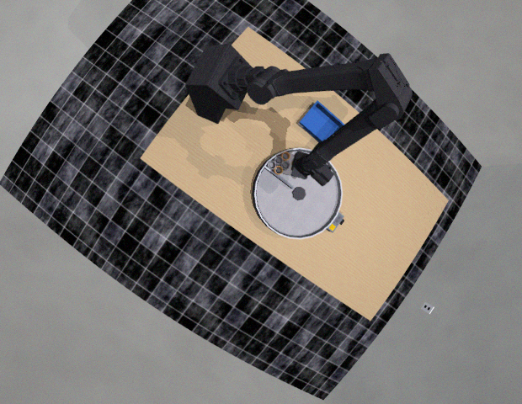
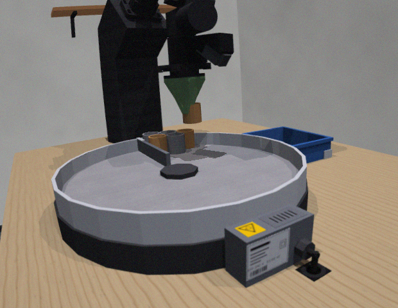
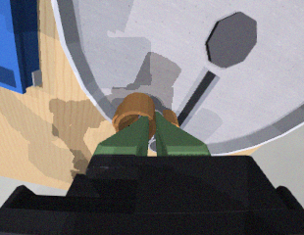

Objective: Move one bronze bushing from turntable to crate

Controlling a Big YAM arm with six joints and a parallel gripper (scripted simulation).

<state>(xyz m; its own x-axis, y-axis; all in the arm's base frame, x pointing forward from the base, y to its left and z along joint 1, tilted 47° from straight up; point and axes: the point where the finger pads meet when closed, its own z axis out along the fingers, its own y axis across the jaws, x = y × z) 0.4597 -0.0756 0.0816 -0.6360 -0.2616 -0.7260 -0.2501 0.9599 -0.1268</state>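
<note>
My gripper (image 2: 190, 110) (image 3: 152, 117), with green fingers, is shut on a bronze bushing (image 2: 194, 113) (image 3: 134, 109) and holds it upright in the air above the back edge of the grey turntable (image 2: 179, 212) (image 1: 269, 217) (image 3: 270, 103). Several bushings, bronze (image 2: 158, 140) (image 2: 187, 135) and grey (image 2: 176, 142), stand in a cluster (image 1: 280, 162) on the turntable beside a dark divider bar (image 2: 153, 153) (image 3: 196, 98). The blue crate (image 2: 302, 140) (image 1: 321, 121) (image 3: 10, 44) stands on the table just beyond the turntable's rim. In the overhead view the arm hides the fingers.
A dark octagonal hub (image 2: 178, 171) (image 1: 298, 193) (image 3: 231, 39) sits at the turntable's centre. A grey control box (image 2: 265, 245) (image 1: 335, 225) with a yellow warning label and a small lever (image 2: 312, 262) is at the turntable's front. The arm's black base (image 1: 213, 82) stands at the table's far edge.
</note>
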